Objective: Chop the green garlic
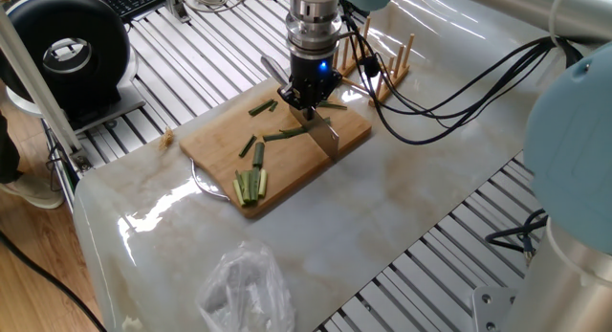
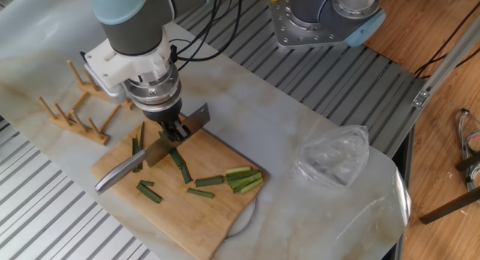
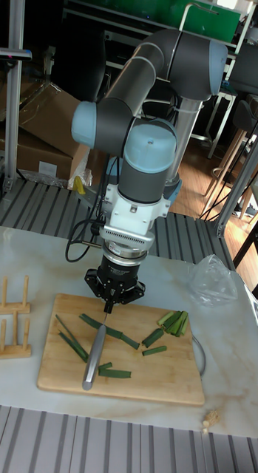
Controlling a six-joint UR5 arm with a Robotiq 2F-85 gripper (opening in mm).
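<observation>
Gripper (image 2: 174,132) clamped on knife (image 2: 150,156) over board (image 2: 217,211); green garlic (image 2: 180,166) pieces, wooden rack (image 2: 75,110), plastic bag (image 2: 334,155) nearby.

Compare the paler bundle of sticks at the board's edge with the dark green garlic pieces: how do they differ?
The bundle of sticks is pale yellow-green, the green garlic pieces dark green. The bundle's sticks lie packed side by side; the garlic pieces lie scattered at different angles. Both rest on the cutting board.
</observation>
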